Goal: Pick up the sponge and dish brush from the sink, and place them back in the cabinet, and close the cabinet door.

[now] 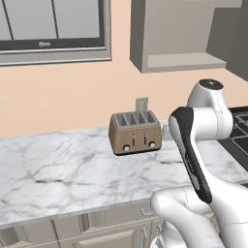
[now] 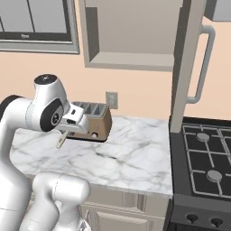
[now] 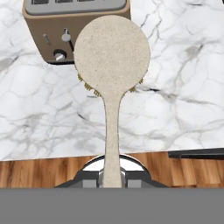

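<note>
Dish brush point(image 3: 112, 65) handle (base hidden) in hand point(image 3: 111, 177).

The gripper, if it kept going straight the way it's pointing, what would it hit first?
The gripper, shut on the brush, points down at the counter just in front of the toaster. The brush head would probably meet the marble first, though the depth is unclear.
</note>
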You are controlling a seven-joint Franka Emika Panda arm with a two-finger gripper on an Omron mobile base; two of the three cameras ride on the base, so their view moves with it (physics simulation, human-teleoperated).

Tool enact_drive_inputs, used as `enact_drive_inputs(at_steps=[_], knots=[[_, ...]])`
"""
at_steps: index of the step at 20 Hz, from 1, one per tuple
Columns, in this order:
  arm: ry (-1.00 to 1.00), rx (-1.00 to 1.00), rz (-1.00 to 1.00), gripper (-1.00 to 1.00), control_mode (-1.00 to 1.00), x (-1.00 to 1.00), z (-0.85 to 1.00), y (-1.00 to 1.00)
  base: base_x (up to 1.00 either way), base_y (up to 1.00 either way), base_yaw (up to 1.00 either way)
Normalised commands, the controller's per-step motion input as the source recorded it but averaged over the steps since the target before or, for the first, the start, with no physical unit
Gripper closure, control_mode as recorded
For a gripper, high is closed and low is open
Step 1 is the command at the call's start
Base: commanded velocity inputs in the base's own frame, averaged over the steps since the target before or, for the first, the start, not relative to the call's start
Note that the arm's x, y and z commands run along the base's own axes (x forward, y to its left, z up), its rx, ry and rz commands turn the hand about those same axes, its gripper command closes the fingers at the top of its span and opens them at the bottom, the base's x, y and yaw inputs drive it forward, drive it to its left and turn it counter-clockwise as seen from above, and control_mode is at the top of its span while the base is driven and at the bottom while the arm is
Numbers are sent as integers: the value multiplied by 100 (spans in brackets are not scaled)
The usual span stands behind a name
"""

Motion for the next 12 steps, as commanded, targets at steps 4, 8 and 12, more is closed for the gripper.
enact_drive_inputs(at_steps=[4, 8, 12], knots=[[0, 0, 0, 100, 100, 0, 0, 0, 0, -28, 0], [0, 0, 0, 100, 100, 0, 0, 0, 0, -32, -1], [0, 0, 0, 100, 100, 0, 0, 0, 0, -34, -2]])
